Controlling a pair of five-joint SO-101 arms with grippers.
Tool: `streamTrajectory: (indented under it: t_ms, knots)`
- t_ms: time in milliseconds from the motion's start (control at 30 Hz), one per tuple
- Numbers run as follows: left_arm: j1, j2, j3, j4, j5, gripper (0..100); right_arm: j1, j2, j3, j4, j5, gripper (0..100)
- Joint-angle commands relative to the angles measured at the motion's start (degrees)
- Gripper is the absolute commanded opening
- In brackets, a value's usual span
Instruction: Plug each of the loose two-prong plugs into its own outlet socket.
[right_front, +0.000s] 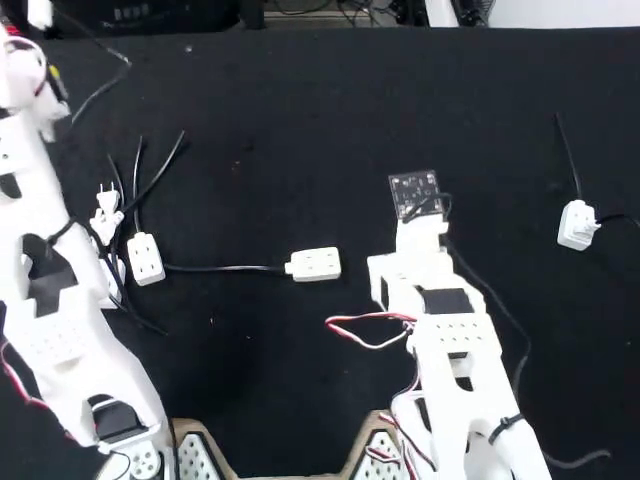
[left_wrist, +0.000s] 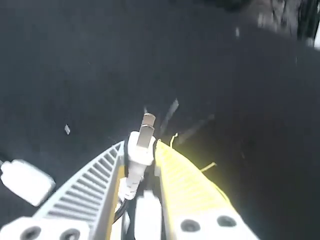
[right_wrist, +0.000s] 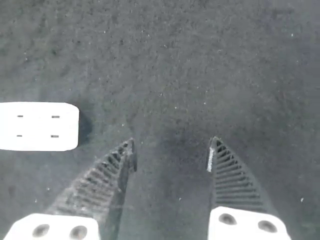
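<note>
Left gripper (left_wrist: 139, 152) clenched on white two-prong plug (left_wrist: 142, 140), prongs forward, above black cloth surface (left_wrist: 75, 60). Right gripper (right_wrist: 171, 150) released, beside white rectangular outlet block (right_wrist: 39, 126). We expect trouble if the unpinned block slides, or the plug twists and its prongs miss.

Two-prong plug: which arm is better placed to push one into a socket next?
Left, probably. The left hand is shut on a two-prong plug, prongs pointing outward; the right hand is open, holding nothing, beside an outlet socket.
</note>
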Motion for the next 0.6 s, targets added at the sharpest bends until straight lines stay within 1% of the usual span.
streamTrajectory:
  t_ms: [0, 67, 133, 267, 367, 567]
  knots:
    - [7.43, -15.74, 20.79, 0.18, 1.76, 3, 1.14, -1.63, -2.51, -1.85, -0.53, 22.2]
    - [12.35, -22.07, 30.02, -0.44, 1.76, 3, 1.23, -1.63, -2.59, -1.85, -0.53, 22.2]
    - [17.1, -27.52, 39.16, -4.22, 1.67, 3, 1.32, -1.63, -2.59, -1.85, -0.53, 22.2]
    - [24.84, -36.57, 58.68, -16.44, 1.76, 3, 4.22, -1.63, -2.51, -1.76, -0.7, 22.2]
    - [31.08, -41.85, 71.87, -25.14, 1.76, 3, 6.59, -1.63, -2.77, -1.76, -3.69, 22.2]
    - [41.36, -48.18, 93.32, -46.42, 1.85, 3, 8.97, -1.63, -2.77, -1.85, -5.54, 22.2]
